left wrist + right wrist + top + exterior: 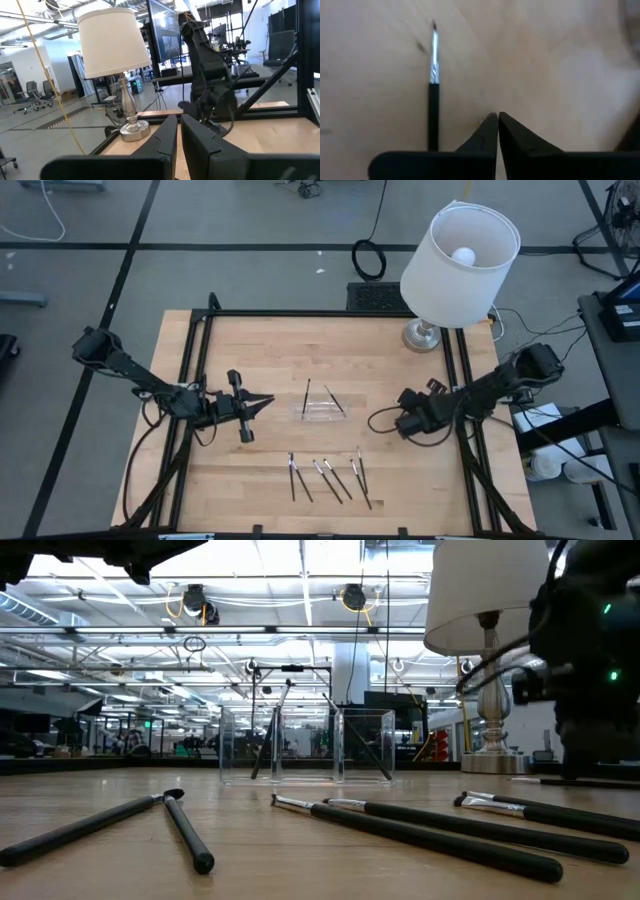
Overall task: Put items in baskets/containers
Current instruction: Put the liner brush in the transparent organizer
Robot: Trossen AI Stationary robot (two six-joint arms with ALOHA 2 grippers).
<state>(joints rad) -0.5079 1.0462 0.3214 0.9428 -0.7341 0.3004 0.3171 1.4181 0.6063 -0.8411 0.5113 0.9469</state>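
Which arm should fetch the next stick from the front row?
Right, probably. The right gripper sits low over the table, a stick directly beneath its wrist camera. The left gripper points level toward the tray, both grippers empty.

The pale wooden desk (pixel 260 340) shows a light tan grain inside a black metal frame (pixel 330 313). The thin pen-like sticks (pixel 325 477) are black with silvery ends. The small plastic tray (pixel 322 411) is clear and colourless. Behind the tray, the lamp's drum shade (pixel 460 265) is white over a silver metal base (pixel 424 336). Both pincers (pixel 262 406) (pixel 403 399) are matte black.
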